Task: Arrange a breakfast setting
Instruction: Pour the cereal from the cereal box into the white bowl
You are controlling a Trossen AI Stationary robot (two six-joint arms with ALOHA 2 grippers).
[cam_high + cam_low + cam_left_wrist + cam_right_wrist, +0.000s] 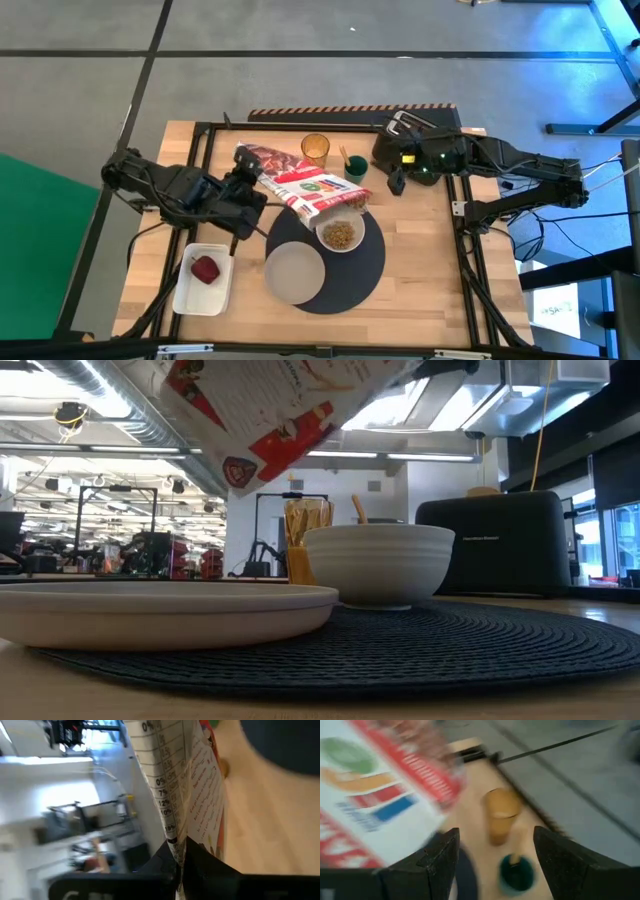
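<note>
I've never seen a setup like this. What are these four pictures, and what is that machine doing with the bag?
Two robot arms work at a wooden table. One camera looks down from above, one sits at table height, and one rides on each wrist. The left gripper holds a cereal bag tipped over a white bowl with cereal in it. The bowl and a white plate sit on a round dark mat. The right gripper is moving, partly open and empty, above the table near a green cup.
</note>
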